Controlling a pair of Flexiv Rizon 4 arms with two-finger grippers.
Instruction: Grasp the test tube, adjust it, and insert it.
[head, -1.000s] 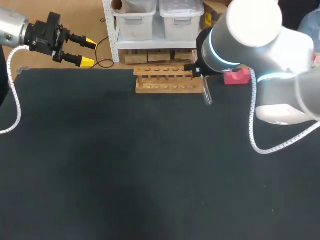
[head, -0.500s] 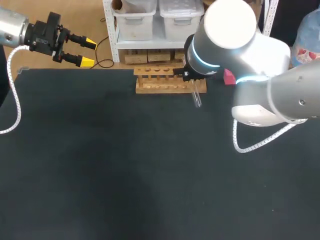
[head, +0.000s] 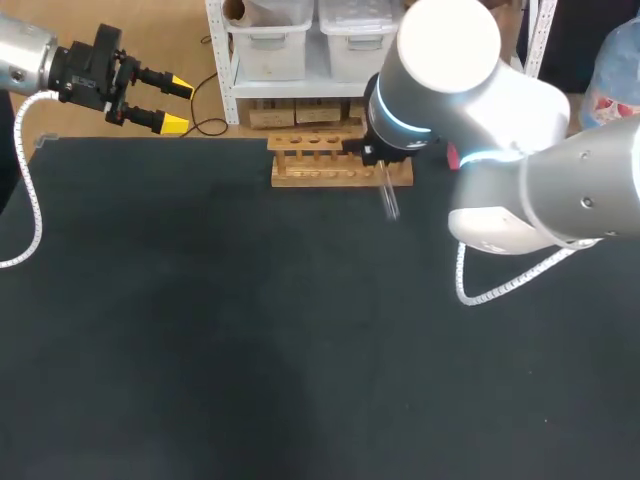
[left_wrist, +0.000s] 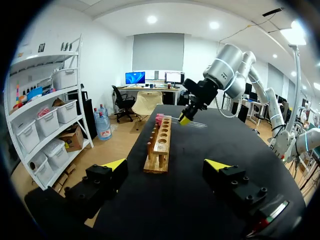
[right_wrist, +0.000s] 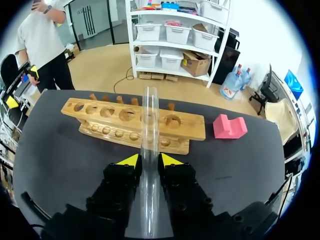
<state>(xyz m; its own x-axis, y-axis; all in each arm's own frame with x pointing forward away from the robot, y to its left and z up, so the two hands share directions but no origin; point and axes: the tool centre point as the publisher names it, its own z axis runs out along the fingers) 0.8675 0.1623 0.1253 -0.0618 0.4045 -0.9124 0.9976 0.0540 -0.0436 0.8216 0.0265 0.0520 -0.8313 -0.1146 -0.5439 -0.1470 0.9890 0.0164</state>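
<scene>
Glass test tube (right_wrist: 149, 125), clamped by right pincer (right_wrist: 148, 161), moved leftward.

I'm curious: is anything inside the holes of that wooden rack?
The light wooden rack shows five empty holes. The clear test tube, held in the right tool, crosses the sixth, so its inside is hidden.

The test tube (right_wrist: 149, 115), held in the right tool (right_wrist: 149, 160), lies before the rack's (right_wrist: 115, 122) right end.
</scene>
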